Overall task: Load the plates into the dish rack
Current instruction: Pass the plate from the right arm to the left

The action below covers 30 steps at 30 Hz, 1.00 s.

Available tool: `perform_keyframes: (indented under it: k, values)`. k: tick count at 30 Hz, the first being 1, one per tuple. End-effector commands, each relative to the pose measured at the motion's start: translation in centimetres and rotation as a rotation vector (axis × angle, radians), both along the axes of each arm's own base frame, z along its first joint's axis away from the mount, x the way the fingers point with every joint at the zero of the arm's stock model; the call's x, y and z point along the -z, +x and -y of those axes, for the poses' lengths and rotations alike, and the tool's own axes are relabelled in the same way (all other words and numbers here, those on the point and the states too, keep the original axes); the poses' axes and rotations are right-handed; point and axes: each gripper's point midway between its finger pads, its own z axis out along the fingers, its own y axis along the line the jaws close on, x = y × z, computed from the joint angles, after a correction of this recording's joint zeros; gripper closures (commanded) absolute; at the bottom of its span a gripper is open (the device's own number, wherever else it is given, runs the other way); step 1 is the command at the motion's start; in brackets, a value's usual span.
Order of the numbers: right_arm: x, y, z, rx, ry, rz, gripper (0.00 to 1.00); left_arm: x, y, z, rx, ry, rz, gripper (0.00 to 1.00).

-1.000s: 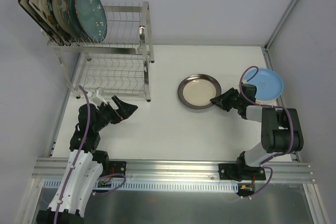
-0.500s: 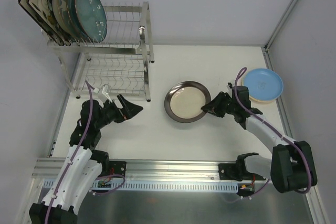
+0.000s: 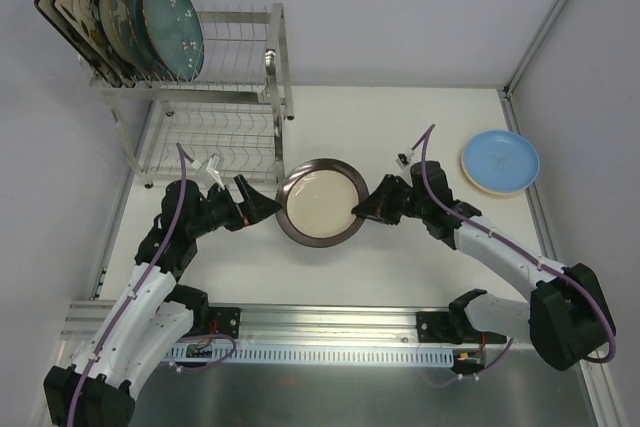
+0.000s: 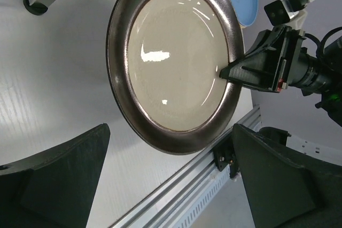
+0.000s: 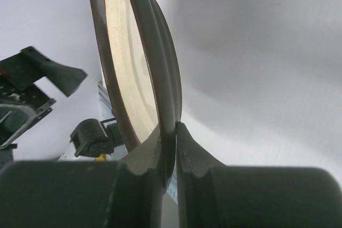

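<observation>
My right gripper (image 3: 364, 211) is shut on the right rim of a round dark-rimmed cream plate (image 3: 320, 202) and holds it above the table. The plate also shows in the left wrist view (image 4: 171, 57) and edge-on in the right wrist view (image 5: 140, 68). My left gripper (image 3: 262, 202) is open and empty, its fingers (image 4: 64, 174) apart just left of the plate's rim. The silver two-tier dish rack (image 3: 240, 137) stands at the back left, with several plates (image 3: 150, 22) upright in its upper tier. A light blue plate (image 3: 500, 159) lies on a pale yellow one at the far right.
The rack's lower tier (image 3: 215, 147) sits just behind my left gripper. An aluminium rail (image 3: 330, 322) runs along the near table edge. A white wall post (image 3: 545, 37) rises at the back right.
My right gripper has carried the dark-rimmed plate leftwards towards the left gripper. My left gripper has moved slightly right to meet the plate's left rim.
</observation>
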Motion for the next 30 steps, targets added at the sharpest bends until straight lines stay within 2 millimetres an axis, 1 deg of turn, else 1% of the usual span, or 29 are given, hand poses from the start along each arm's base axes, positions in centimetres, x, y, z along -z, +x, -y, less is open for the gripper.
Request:
perform_keyframes:
  k: [1, 2, 6, 11, 17, 22, 25, 26, 28, 30]
  values:
    - [-10.5, 1.6, -3.5, -0.073, 0.230, 0.237, 0.99, -0.8, 0.2, 0.2, -0.018, -0.028, 0.001, 0.01]
    - [-11.1, 1.4, -3.7, -0.083, 0.244, 0.237, 1.00, -0.9, 0.1, 0.2, -0.024, -0.037, -0.004, 0.01]
    - [-12.3, 1.0, -4.5, -0.114, 0.281, 0.258, 0.99, -1.4, -0.1, 0.2, -0.036, -0.063, -0.005, 0.01]
    - [-13.3, 0.9, -4.5, -0.119, 0.300, 0.285, 0.99, -1.5, 0.0, 0.0, -0.062, -0.080, -0.013, 0.03]
    - [-14.0, 0.6, -4.8, -0.128, 0.333, 0.287, 0.99, -2.2, 0.2, 0.0, -0.076, -0.100, -0.015, 0.10]
    - [-14.6, 0.3, -5.4, -0.147, 0.363, 0.289, 0.99, -2.2, 0.6, -0.1, -0.094, -0.103, -0.014, 0.16]
    - [-14.8, 0.3, -5.8, -0.155, 0.374, 0.285, 1.00, -2.5, 0.9, 0.1, -0.095, -0.115, -0.005, 0.23]
    - [-15.1, 0.3, -6.0, -0.159, 0.382, 0.292, 0.99, -2.6, 1.0, 0.1, -0.096, -0.119, -0.003, 0.32]
    - [-15.1, 0.3, -6.3, -0.165, 0.386, 0.285, 0.99, -3.0, 1.2, 0.3, -0.096, -0.124, 0.016, 0.38]
    - [-15.3, 0.2, -6.5, -0.170, 0.391, 0.290, 0.99, -2.9, 1.5, 0.2, -0.101, -0.121, 0.019, 0.42]
